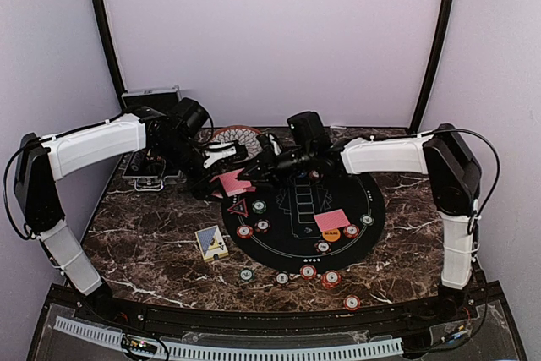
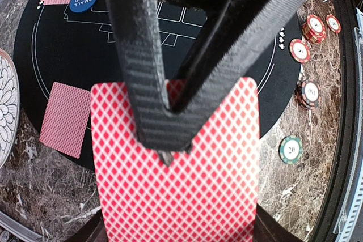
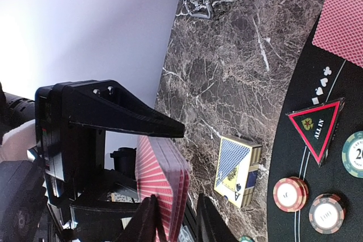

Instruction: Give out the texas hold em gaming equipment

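My left gripper [image 2: 167, 150] is shut on a deck of red-backed playing cards [image 2: 176, 196], holding it above the left edge of the round black mat [image 1: 351, 196]. My right gripper [image 3: 176, 195] reaches in from the right. Its fingers straddle the deck's edge [image 3: 170, 179], one against the cards and the other with a gap, still open. Dealt cards [image 1: 332, 219] lie on the mat beside an orange button [image 1: 331, 232]. Another card [image 2: 65, 118] and a blue button [image 2: 83, 0] lie on it too. The red triangle marker [image 3: 316, 126] and striped chips [image 3: 290, 194] sit by the mat's rim.
A blue and yellow card box [image 1: 211, 243] lies on the marble left of the mat. More chips [image 1: 308, 271] line the near table edge. The patterned bowl [image 1: 235, 135] and the silver-edged case [image 1: 150, 95] stand at the back left.
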{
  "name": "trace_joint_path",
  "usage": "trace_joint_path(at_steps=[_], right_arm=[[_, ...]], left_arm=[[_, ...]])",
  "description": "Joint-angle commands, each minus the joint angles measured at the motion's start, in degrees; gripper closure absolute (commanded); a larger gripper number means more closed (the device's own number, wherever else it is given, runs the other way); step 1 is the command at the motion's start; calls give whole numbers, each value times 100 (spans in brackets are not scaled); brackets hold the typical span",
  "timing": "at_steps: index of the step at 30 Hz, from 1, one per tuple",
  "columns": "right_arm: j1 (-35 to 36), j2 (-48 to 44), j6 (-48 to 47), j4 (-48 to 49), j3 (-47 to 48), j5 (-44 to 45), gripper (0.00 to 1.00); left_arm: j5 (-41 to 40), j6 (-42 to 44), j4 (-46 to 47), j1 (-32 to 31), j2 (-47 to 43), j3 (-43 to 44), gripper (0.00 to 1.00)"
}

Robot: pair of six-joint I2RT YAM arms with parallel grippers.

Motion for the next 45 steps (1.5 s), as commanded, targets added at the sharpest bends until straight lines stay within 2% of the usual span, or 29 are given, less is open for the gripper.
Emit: trace_joint_path(at_steps=[1, 17, 25, 32, 40, 45], right_arm=[[-87, -275, -66, -98, -148, 162, 78], [-121, -636, 78, 0, -314, 130, 99], [-318, -944, -81, -212, -551, 178, 100], [-764, -1495, -112, -202, -1345, -77, 100], [-1608, -2450, -935, -1390, -2568, 31, 100], [-2057, -2805, -1634, -2317, -3146, 433, 100]], left_arm=[[86, 67, 6, -10, -191, 28, 100], [58, 76, -2, -10, -157, 40, 100], [37, 86, -13, -10, -179, 31, 100], [24, 95, -21, -10, -179, 4, 100], [20, 120, -63, -10, -175, -8, 100], [47, 112, -64, -10, -180, 3, 100]])
